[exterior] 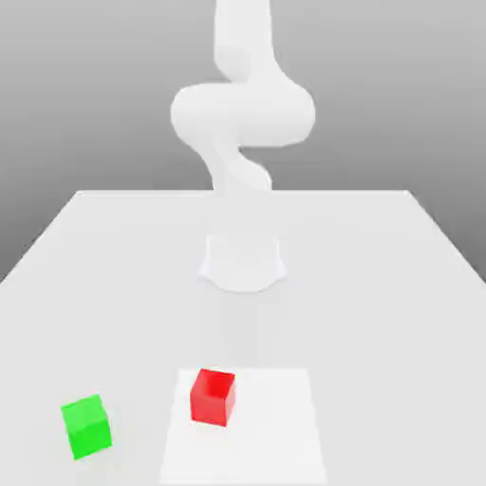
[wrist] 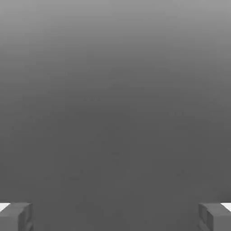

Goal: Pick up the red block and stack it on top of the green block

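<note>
With its fingers (wrist: 16,216) spread wide, the gripper (wrist: 115,216) holds nothing; nothing touches it. Red block (exterior: 213,396) and green block (exterior: 86,426) sit apart near the table's (exterior: 380,285) front edge.

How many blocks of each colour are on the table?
Red block: 1
Green block: 1
Total: 2
</note>
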You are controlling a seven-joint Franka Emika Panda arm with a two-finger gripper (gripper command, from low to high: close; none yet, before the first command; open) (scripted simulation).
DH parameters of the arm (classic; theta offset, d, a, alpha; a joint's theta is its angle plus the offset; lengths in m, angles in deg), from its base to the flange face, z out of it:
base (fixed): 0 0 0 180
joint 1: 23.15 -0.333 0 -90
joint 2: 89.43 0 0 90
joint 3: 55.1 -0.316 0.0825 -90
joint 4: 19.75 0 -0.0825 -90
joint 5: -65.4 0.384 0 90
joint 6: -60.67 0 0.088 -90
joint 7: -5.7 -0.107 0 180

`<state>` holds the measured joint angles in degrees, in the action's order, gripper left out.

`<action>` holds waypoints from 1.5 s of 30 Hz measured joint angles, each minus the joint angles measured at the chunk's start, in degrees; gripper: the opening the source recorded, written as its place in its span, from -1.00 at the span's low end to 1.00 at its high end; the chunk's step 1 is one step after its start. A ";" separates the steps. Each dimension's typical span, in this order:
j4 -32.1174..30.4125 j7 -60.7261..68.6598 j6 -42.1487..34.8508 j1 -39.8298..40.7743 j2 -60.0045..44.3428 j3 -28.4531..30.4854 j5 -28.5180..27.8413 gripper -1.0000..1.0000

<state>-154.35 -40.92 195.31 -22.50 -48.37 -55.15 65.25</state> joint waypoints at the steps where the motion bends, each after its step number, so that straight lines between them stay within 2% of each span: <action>1: -1.32 -0.39 1.38 0.29 -2.34 0.00 -0.08 0.00; 19: -22.82 -5.63 23.83 4.38 -40.28 0.97 0.03 0.00; 25: -22.35 -5.38 34.02 4.70 -52.74 0.61 0.75 0.00; 26: -22.09 -5.34 35.63 4.77 -54.63 0.52 0.81 -1.00; 33: -22.04 -5.49 35.98 4.88 -55.02 0.42 0.65 -1.00; 39: -23.63 -5.80 26.60 4.96 -44.06 0.47 0.20 -1.00; 45: -13.54 -9.15 17.63 14.90 -45.19 5.52 1.18 -1.00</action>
<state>-167.89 -50.07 212.95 -7.60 -93.56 -49.63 66.44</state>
